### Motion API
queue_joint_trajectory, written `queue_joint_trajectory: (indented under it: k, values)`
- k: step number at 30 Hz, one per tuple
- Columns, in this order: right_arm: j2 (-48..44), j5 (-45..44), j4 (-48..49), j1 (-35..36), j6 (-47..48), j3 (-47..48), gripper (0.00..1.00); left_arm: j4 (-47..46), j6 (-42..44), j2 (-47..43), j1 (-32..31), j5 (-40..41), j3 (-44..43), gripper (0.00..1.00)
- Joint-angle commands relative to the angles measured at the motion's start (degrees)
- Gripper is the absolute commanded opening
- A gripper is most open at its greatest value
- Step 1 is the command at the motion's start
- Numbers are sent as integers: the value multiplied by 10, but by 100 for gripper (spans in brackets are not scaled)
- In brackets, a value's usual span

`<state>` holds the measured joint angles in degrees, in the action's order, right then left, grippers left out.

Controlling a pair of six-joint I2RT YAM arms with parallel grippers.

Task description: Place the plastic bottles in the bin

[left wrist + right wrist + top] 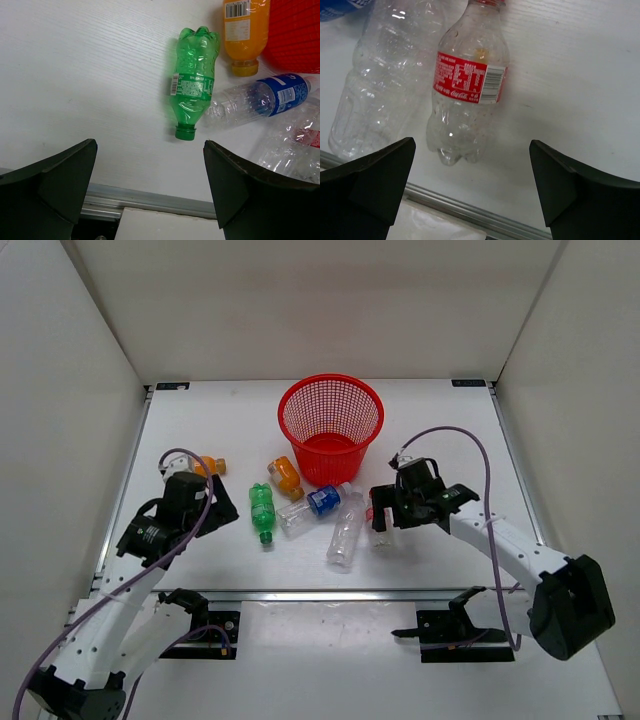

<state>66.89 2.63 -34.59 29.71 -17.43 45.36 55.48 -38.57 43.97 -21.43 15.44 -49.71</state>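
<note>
White table point(450, 430) below, left fingers point(55, 180) and right fingers point(375, 175) gape wide, holding nothing.

White laminate tabletop point(200, 420), enclosed.
Plain white wall panels point(320, 310) stand on three sides; a silver metal rail point(300, 594) lines the near edge.

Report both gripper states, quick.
Left gripper: open, empty; green bottle lies ahead.
Right gripper: open, empty; red-label bottle lies just ahead.
</note>
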Motion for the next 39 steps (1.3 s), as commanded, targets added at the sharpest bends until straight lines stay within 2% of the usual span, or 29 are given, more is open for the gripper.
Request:
queue_joint_trajectory:
  k: [1,4,6,9,10,11,13,15,18,19,21,23,24,27,30,35,37,39]
  values:
    - [33,-17,86,4,-27,-8,93,15,-19,-24,2,-8,8,98]
    - [62,-68,139,12,-31,-29,92,26,-28,-42,2,-8,22,98]
    - [71,-55,190,1,-27,-60,93,34,-37,-58,3,-6,27,98]
    - [81,-69,230,-7,-49,-82,85,41,-42,-68,3,-14,27,98]
    - [80,-87,238,-9,-46,-87,80,45,-46,-69,2,-14,28,98]
    - [73,-97,241,-10,-46,-93,70,43,-49,-70,2,-10,30,99]
    - [62,-110,246,-11,-45,-107,61,39,-51,-78,-1,-12,35,99]
    - [46,-119,247,-21,-38,-117,38,31,-53,-80,2,-18,44,99]
    - [4,-106,207,-55,-21,-96,20,19,-47,-79,2,-26,54,98]
    - [-17,-106,182,-67,-5,-70,17,13,-42,-75,1,-30,54,99]
    - [-49,-110,133,-98,24,-15,14,-1,-34,-71,0,-38,57,99]
    - [-42,-97,79,-124,44,98,12,-20,-20,-66,2,-52,64,99]
    - [-28,-98,72,-120,57,124,13,-36,-17,-64,2,-64,69,99]
    - [33,-122,54,-73,96,285,11,-79,-4,-38,5,-100,77,99]
    - [115,-96,53,-19,113,391,11,-95,5,-9,2,-108,74,99]
    - [270,-74,58,48,137,509,16,-93,3,-17,4,-116,79,99]
    - [308,-68,62,51,140,538,16,-76,6,-20,6,-111,82,99]
    - [340,-58,55,54,133,571,21,-62,14,-22,3,-112,86,99]
